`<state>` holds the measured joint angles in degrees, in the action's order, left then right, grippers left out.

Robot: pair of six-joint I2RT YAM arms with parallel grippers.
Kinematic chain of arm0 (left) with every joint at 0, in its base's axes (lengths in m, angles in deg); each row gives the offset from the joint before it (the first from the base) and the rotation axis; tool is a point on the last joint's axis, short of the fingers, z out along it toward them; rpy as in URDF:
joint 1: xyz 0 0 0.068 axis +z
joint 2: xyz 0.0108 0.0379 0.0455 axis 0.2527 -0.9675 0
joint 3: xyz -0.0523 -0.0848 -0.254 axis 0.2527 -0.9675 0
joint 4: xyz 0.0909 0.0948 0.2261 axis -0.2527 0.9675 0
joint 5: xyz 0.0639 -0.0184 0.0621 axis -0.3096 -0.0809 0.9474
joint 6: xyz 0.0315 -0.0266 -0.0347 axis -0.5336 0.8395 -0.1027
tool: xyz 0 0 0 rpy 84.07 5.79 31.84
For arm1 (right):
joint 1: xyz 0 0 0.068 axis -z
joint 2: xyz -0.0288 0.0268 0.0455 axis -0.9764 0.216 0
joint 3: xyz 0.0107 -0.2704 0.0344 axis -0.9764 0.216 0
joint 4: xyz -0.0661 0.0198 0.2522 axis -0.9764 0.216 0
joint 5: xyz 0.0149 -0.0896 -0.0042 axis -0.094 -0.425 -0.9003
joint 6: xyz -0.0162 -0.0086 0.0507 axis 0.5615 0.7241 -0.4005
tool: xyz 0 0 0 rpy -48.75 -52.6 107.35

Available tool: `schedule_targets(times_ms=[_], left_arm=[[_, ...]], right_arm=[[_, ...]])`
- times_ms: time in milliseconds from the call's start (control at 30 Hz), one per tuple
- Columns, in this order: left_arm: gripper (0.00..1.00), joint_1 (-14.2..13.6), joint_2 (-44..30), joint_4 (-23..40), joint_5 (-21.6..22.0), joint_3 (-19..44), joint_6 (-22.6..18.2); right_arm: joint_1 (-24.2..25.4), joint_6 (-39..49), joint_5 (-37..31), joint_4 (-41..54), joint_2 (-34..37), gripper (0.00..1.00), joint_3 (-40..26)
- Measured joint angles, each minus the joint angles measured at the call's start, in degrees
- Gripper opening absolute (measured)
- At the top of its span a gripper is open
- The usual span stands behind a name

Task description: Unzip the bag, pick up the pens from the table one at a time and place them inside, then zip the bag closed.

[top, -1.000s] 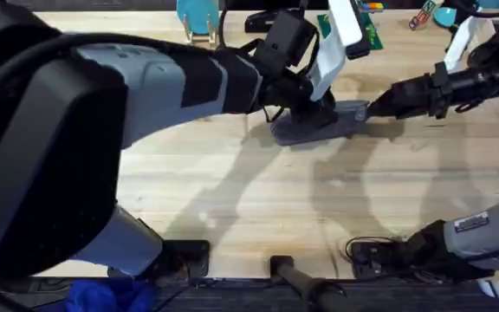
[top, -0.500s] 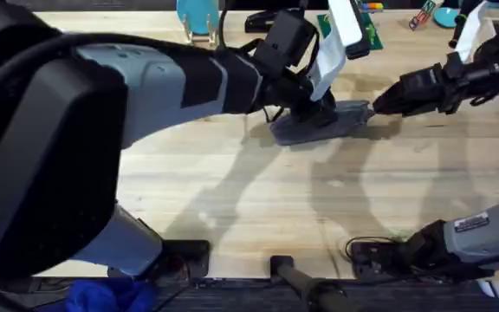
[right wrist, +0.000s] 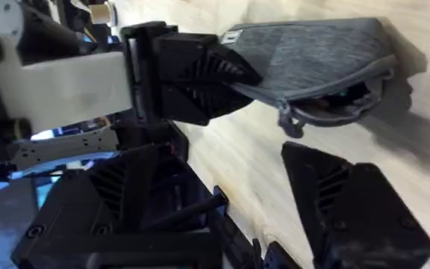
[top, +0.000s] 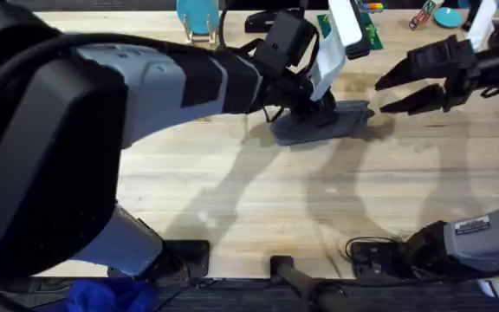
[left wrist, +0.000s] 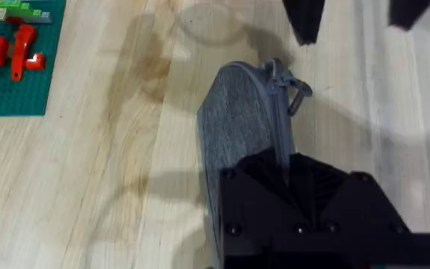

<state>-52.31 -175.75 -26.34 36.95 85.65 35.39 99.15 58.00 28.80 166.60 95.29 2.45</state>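
My left jaws were closed on one end of the bag (top: 346, 118), holding it up off the worktop (top: 258, 199). The bag was held up over the far middle of the worktop, its free end towards my right arm. My right jaws were spread open, just beside that free end and apart from it, holding nothing.

In the left wrist view the zip pull (left wrist: 294, 87) sat at the free end, its tab standing off the fabric. In the right wrist view the pull (right wrist: 288, 119) hung loose under the seam, with a dark gap in the bag beside it. I could not tell how far the zip was undone, but the bag was open and my right jaws had let go of the pull and were backing away, so I judged the unzipping as finished.

To close the zip well later, I would have brought the open right jaws in square to the tab, so that one finger passed either side of it. The tab was small and slack, and a slanted approach could have knocked it flat against the cloth. I would have closed on the tab alone, not on the fabric under it.

Then the pull should have run straight back along the seam from the free end towards my left jaws, clear of the worktop. The left grip was the anchor: if it had loosened, the whole bag would have moved with the pull. Lifting while dragging risked buckling the cloth and jamming the slider.
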Motion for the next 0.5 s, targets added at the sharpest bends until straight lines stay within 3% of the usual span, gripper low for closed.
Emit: schedule_targets(times_ms=[200,500], left_arm=[[0.042,0.0,0.0,0.0,0.0,0.02,0.0],[0.042,0.04,0.0,0.0,0.02,0.0,0.0]], right_arm=[[-0.12,-5.27,-2.82,-3.22,-9.18,0.995,-0.63],[-0.69,-16.77,-12.51,-6.74,-25.62,0.996,-0.85]])
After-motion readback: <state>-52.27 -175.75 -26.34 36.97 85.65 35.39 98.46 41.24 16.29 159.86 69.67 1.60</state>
